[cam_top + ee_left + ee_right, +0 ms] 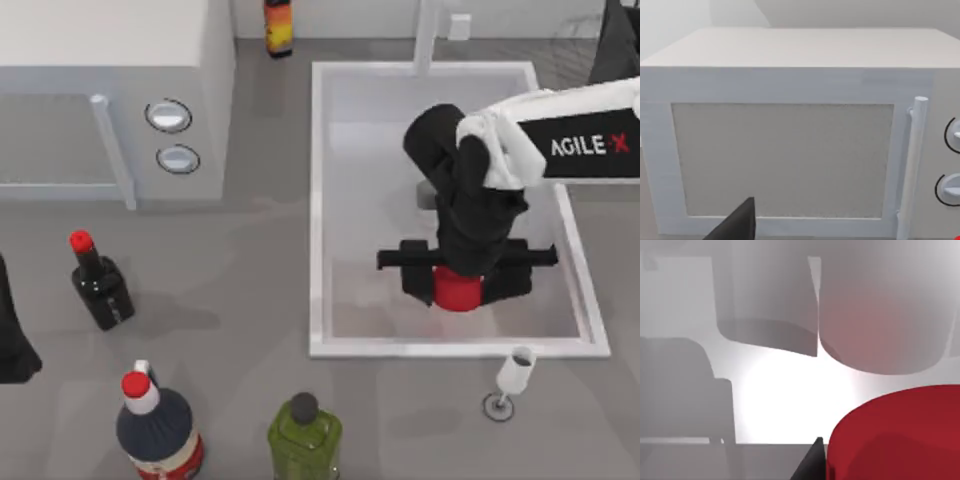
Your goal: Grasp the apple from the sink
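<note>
Right tool (458, 285) down in sink (318, 200), half-hiding apple (457, 292), grip unclear, left arm parked.

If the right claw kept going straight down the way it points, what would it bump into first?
Most likely the apple: the right gripper points down into the sink right over it, and the right wrist view shows it very close. Whether they already touch is unclear.

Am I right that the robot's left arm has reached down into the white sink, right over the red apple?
Not quite: it is the right arm. The top view shows the right gripper lowered into the sink, directly over the apple. The left gripper sits parked at the table's left edge, facing the microwave in its wrist view.
</note>
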Robot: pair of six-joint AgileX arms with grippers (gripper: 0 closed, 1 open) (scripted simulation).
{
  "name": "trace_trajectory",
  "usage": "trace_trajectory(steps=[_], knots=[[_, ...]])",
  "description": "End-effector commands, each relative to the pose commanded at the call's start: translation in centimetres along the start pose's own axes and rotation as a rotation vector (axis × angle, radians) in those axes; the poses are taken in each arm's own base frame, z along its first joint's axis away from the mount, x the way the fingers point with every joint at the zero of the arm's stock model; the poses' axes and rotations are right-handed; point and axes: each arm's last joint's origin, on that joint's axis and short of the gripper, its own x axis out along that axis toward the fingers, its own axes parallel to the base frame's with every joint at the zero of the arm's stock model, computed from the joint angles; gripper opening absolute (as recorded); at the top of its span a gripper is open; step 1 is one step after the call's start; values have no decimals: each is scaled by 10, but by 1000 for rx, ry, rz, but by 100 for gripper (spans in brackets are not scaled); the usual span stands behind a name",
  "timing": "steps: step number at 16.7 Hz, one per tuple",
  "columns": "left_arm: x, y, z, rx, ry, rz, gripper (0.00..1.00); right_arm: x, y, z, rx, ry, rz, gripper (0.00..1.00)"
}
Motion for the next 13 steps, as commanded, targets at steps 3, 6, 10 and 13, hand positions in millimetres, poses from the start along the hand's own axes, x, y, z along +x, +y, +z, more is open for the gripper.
trace_trajectory(steps=[3, 6, 10, 13], knots=[[0, 0, 0, 0, 0, 0, 100, -53, 4, 10, 0, 20, -11, 0], [0, 0, 0, 0, 0, 0, 100, -117, 2, 9, 0, 44, -23, 0], [0, 0, 0, 0, 0, 0, 100, -188, -6, -1, 0, 25, -13, 0], [0, 0, 0, 0, 0, 0, 100, -208, -10, -6, 0, 8, -4, 0]])
